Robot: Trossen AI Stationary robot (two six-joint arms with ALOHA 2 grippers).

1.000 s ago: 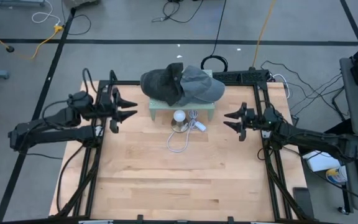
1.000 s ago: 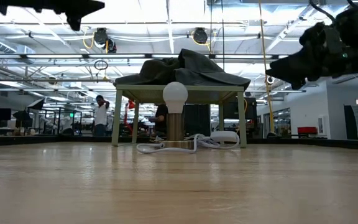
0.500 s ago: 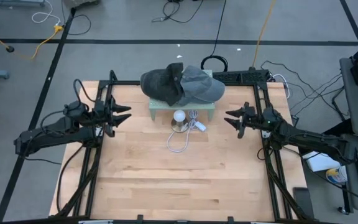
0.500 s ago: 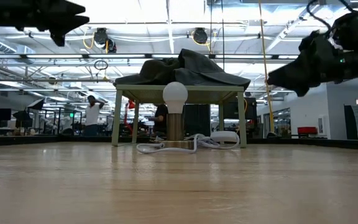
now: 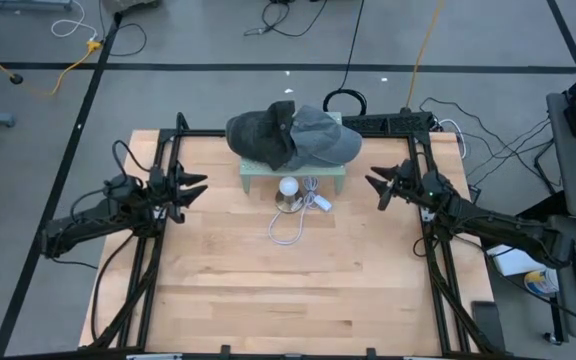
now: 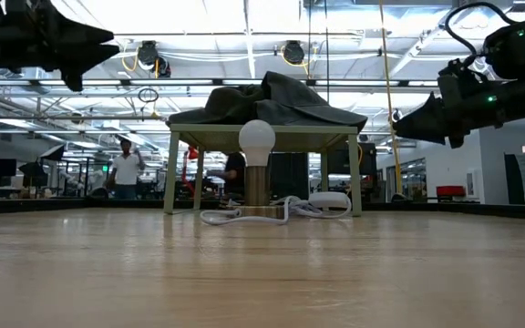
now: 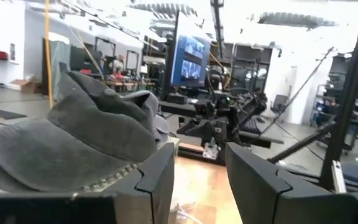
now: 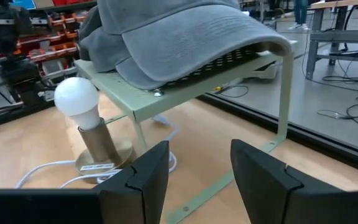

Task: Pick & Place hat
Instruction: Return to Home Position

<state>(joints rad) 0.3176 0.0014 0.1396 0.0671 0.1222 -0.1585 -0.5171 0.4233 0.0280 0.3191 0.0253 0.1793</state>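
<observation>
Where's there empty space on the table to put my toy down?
The near half of the wooden table is bare, from the white cord to the front edge. Bare strips also lie beside the green shelf, toward the left gripper and the right gripper. Crowded: the bulb lamp and cord by the shelf, and the caps covering its top.

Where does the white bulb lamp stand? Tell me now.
In the high view, the white bulb lamp stands at the table's far centre, by the front edge of the green shelf holding the caps, its cable trailing nearer.
</observation>
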